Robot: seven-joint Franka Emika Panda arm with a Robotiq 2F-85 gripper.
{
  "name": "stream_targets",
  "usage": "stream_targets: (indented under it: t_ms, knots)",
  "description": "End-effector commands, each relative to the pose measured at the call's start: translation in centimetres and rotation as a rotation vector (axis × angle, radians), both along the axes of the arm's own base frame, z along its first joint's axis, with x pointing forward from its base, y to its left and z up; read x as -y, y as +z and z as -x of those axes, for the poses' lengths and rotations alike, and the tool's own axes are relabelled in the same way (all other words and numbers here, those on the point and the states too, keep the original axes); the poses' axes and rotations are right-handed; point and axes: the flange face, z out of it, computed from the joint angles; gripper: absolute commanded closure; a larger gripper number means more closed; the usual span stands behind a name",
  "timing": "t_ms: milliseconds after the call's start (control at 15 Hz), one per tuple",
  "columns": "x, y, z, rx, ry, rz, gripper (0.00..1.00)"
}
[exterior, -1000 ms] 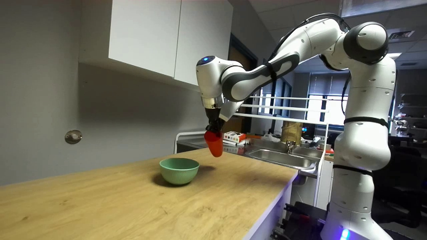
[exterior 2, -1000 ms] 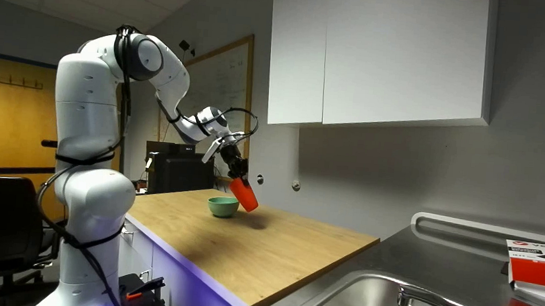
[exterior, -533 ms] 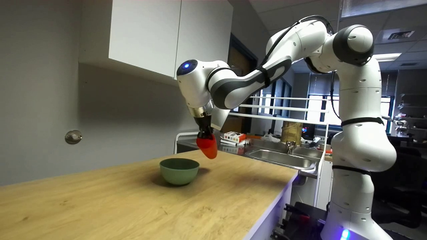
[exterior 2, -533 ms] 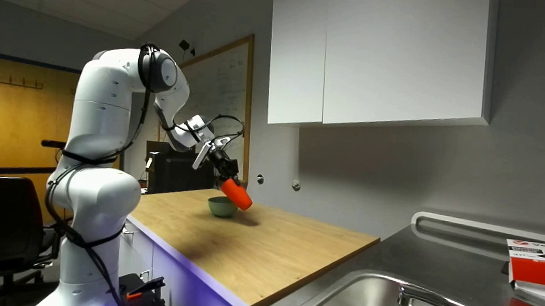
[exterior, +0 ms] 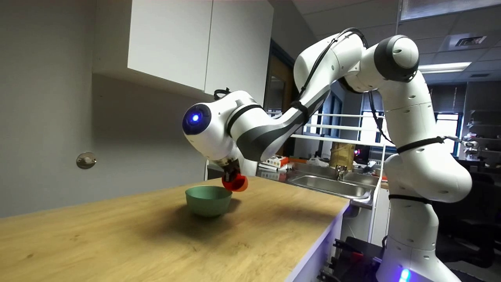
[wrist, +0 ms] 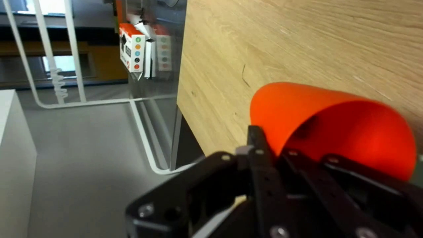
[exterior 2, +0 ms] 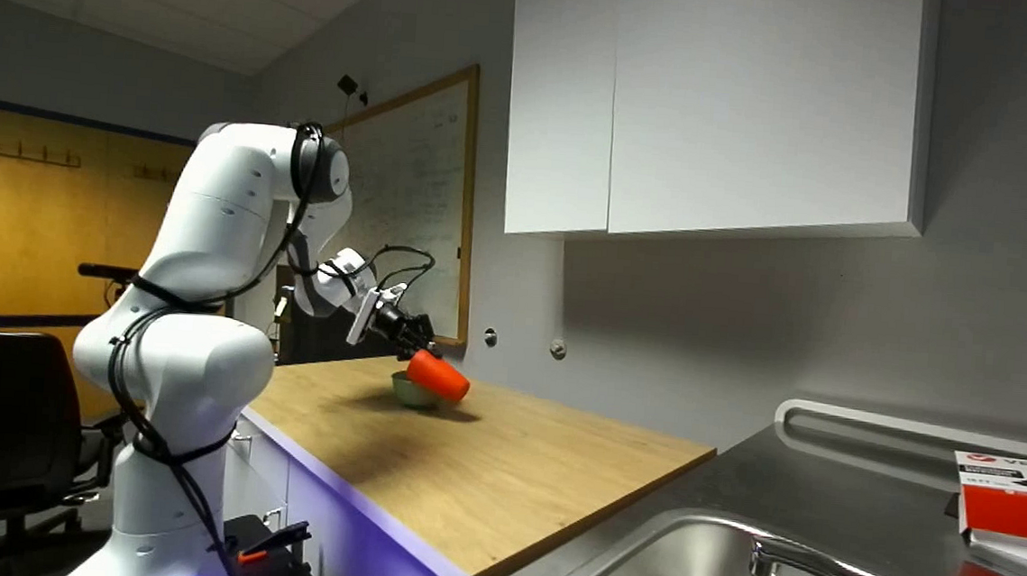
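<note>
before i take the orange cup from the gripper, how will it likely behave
The orange cup is probably light, as its wall looks thin. It seems fairly stiff: its visible rim curves smoothly though the gripper pinches the wall. Laid down, it would likely roll, its body being round.

The light is dim, though a window [exterior: 447, 127] glares white. Soft shadows darken the desk [exterior: 250, 239] and the wall [exterior: 152, 117] beneath the cabinet [exterior: 168, 43]. In the wrist view the end effector [wrist: 275, 142] looks dark.
</note>
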Motion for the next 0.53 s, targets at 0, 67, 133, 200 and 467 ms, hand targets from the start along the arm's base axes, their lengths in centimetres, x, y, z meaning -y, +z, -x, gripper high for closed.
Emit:
stream_targets:
  t_ms: [0, 67, 133, 200, 467]
  knots:
    - [-2.5, 0.3, -0.4, 0.055, 0.059, 0.121, 0.97]
    - [-3.1, 0.7, -0.1, 0.073, 0.078, 0.150, 0.97]
    - [-3.5, 1.0, -0.2, 0.094, 0.090, 0.175, 0.97]
    - [-3.9, 1.3, -0.2, 0.113, 0.102, 0.196, 0.97]
    - [-4.7, 1.8, -0.1, 0.191, 0.148, 0.287, 0.97]
